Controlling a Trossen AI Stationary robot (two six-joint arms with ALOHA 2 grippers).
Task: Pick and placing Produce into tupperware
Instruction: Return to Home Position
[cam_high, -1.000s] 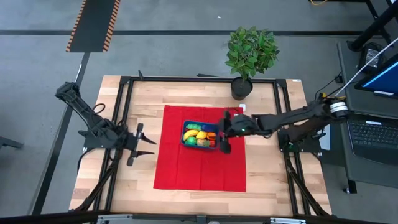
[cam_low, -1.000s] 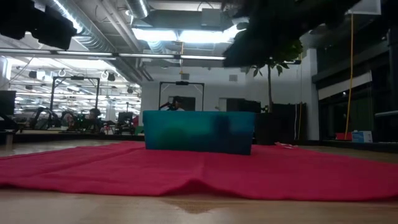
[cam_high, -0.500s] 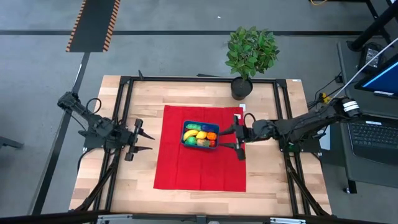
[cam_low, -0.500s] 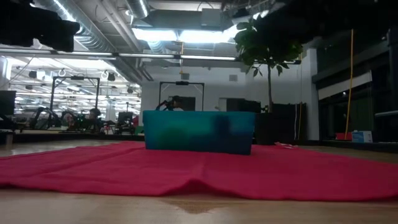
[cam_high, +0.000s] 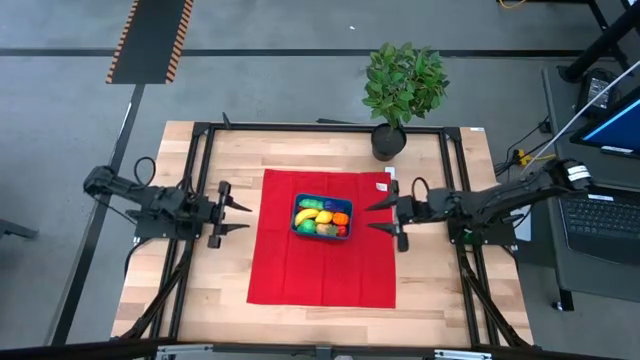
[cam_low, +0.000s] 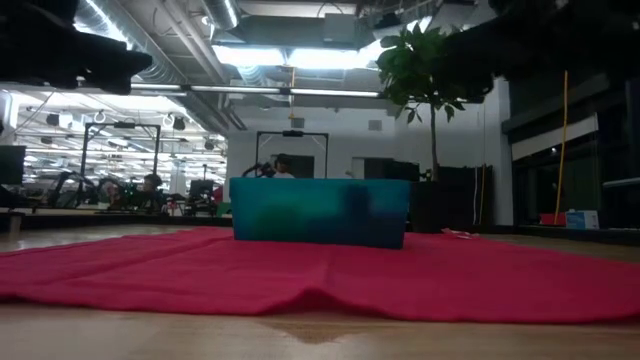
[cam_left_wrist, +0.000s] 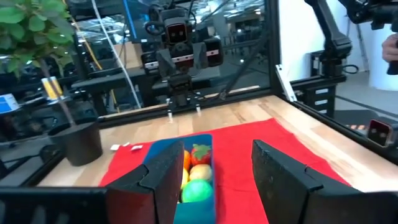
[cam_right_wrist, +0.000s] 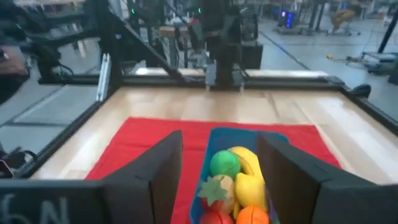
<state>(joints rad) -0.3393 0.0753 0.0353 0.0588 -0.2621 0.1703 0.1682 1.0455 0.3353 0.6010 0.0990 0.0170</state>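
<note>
The dark teal tupperware (cam_high: 322, 217) stands on a red cloth (cam_high: 325, 270) in the middle of the table. In it lies the produce (cam_high: 320, 217): yellow, green, orange and red pieces. My left gripper (cam_high: 238, 216) hovers level over the bare wood just left of the cloth, open, pointing at the tupperware (cam_left_wrist: 196, 186). My right gripper (cam_high: 374, 218) hovers level over the cloth's right part, open, facing the tupperware (cam_right_wrist: 239, 140) from the other side. Nothing is between either pair of fingers. In the low view the tupperware's side wall (cam_low: 320, 212) hides the produce.
A potted green plant (cam_high: 400, 90) stands at the table's far edge, right of centre. The cloth has a raised wrinkle near its front edge (cam_low: 320, 285). A black frame (cam_high: 195, 200) runs around the table top. Bare wood (cam_high: 320, 315) lies in front of the cloth.
My right gripper has drawn back from above the tupperware's right end toward the table's right edge and has tipped up to level. My left gripper has drawn in and swung round until it points straight at the tupperware. The tupperware and produce have stayed put.
</note>
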